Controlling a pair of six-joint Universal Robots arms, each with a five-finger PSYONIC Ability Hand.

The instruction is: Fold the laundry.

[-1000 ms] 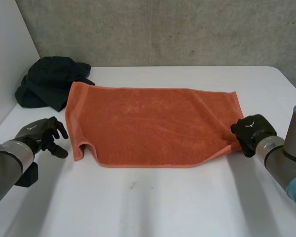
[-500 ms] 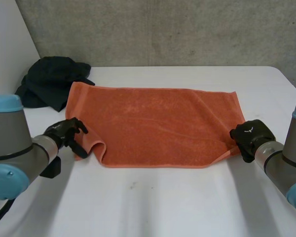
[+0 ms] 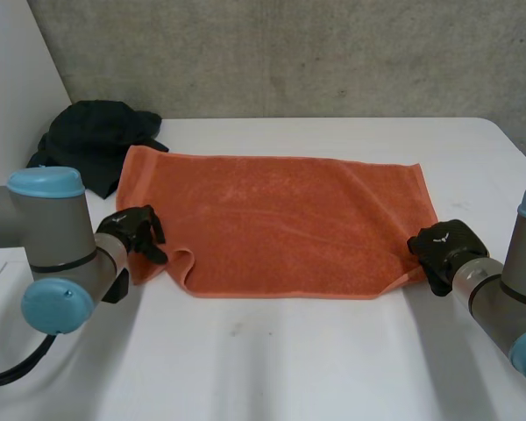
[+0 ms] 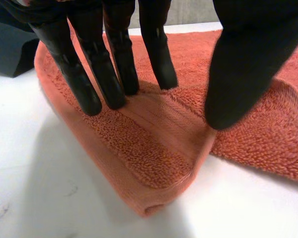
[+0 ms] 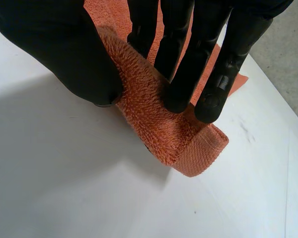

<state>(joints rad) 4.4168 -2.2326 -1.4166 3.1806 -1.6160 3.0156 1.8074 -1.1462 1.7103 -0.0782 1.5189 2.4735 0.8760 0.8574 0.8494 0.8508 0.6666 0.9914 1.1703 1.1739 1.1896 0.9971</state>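
Note:
An orange towel [image 3: 276, 224] lies spread flat across the middle of the white table [image 3: 289, 368]. My left hand [image 3: 136, 231] is at its near left corner, which is bunched into a small curl. In the left wrist view the fingers [image 4: 114, 64] press down on that corner [image 4: 154, 148] and the thumb stays apart from them on the other side of a raised ridge of cloth. My right hand [image 3: 443, 247] is at the near right corner. There the thumb [image 5: 79, 59] and fingers clamp a rolled fold of towel [image 5: 184, 139].
A heap of dark clothing [image 3: 88, 145] sits at the far left of the table, just beyond the towel's far left corner, and its edge [image 4: 10, 49] lies past my left fingers. A concrete wall rises behind the table. Bare tabletop runs along the near side.
My left hand has moved right from the bare table onto the towel's near left corner and come down on it, curling the corner. The right hand has kept its hold, shifting slightly nearer.

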